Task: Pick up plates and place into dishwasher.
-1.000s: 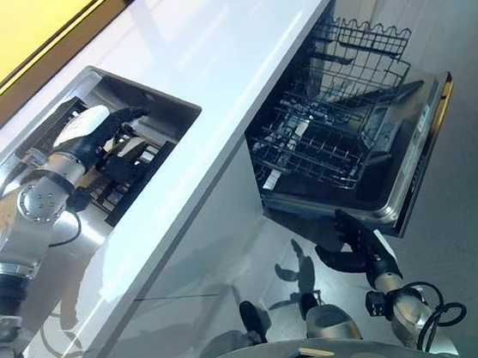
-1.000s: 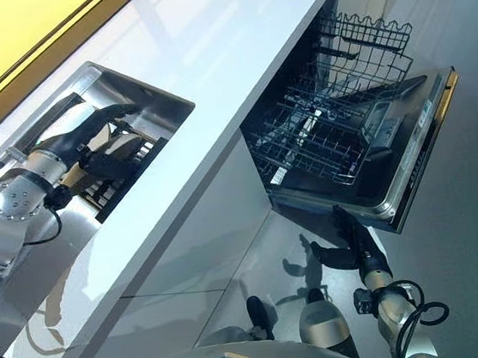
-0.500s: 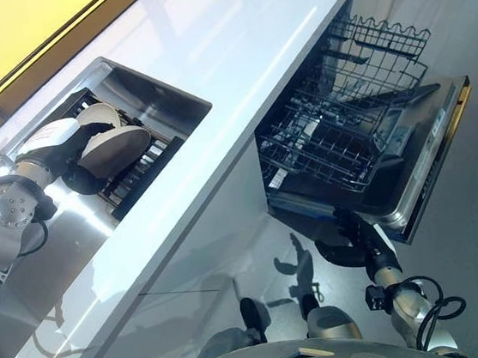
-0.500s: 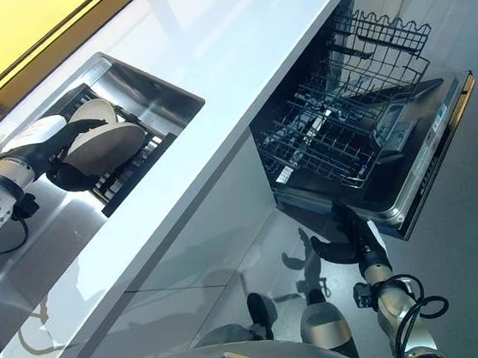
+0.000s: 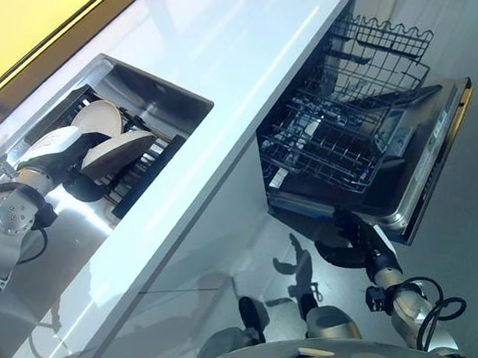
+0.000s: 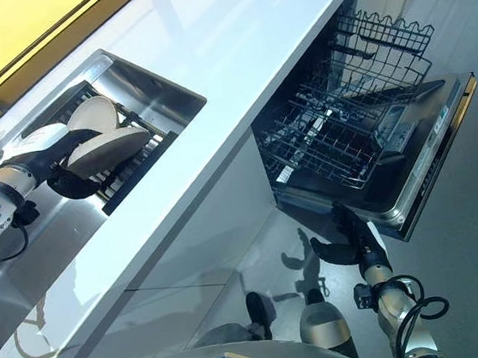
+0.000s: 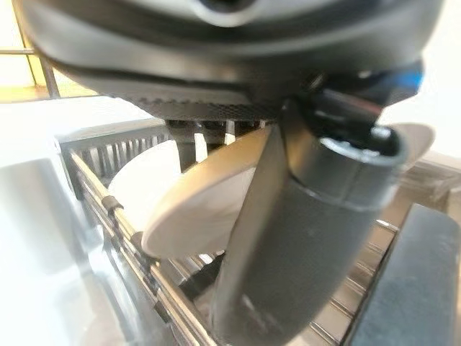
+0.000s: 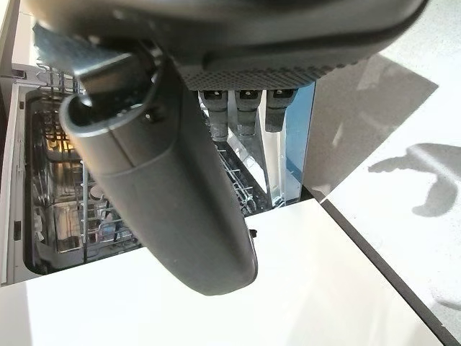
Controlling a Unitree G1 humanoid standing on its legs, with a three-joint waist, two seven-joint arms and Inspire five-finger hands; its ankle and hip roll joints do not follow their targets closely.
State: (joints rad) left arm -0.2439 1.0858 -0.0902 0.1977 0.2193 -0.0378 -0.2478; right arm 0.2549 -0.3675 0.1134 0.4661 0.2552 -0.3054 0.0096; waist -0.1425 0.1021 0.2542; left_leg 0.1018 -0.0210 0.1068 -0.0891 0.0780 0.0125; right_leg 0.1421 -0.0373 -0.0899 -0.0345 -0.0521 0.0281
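Change from earlier frame: the plate (image 5: 115, 152) at the left robot hand (image 5: 69, 146) now stands steeper, more edge-on, in the rack; half a second ago it lay flatter, its face toward the camera.
Left robot hand: over the sink (image 5: 181, 106), fingers and thumb spread around the plate's rim; in the left wrist view the thumb (image 7: 302, 238) crosses the plate's face (image 7: 198, 209).
Plate at the left hand: still in the dark rack (image 5: 147, 165) set in the sink, tilted a little, rim pointing toward the desk (image 5: 233, 50).
Second plate: (image 5: 98, 117) standing in the rack just behind the first one, partly covered by it.
Right robot hand: (image 5: 347, 240) low, below the open dishwasher door (image 5: 423, 162), fingers extended and loose, holding nothing; no clear change since earlier.
Dishwasher: open under the white desk; lower wire basket (image 5: 329, 138) pulled out over the door, upper wire basket (image 5: 379, 42) beyond it. No plates seen in either.
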